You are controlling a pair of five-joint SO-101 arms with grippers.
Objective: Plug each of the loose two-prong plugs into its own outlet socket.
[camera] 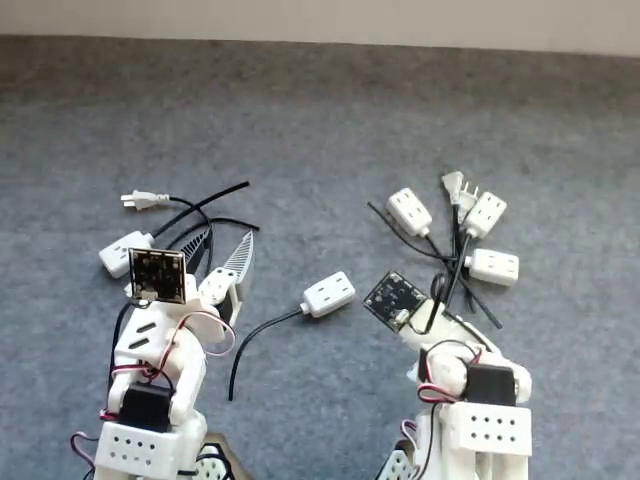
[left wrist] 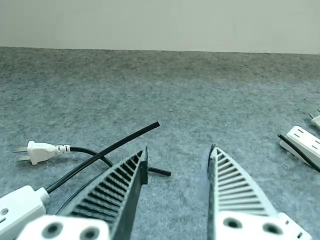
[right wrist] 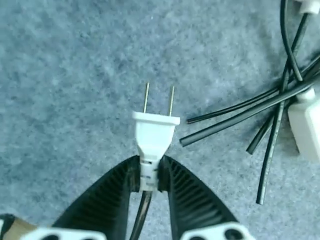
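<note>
Right hand [right wrist: 149, 171] pinches a white two-prong plug [right wrist: 153, 131] by its rear, prongs pointing away over the grey carpeted counter [right wrist: 65, 75]. Just beside it we note a tangle of black cords [right wrist: 270, 107].

Left hand [left wrist: 178, 152] hangs spread and holds nothing. A second white plug [left wrist: 40, 151] lies near it, with a stray black cord end [left wrist: 125, 137] crossing between.

From above, a lone white outlet socket [camera: 328, 294] lies between the arms. Three clustered white sockets [camera: 493, 266] lie beyond the right arm, cords running among them.
</note>
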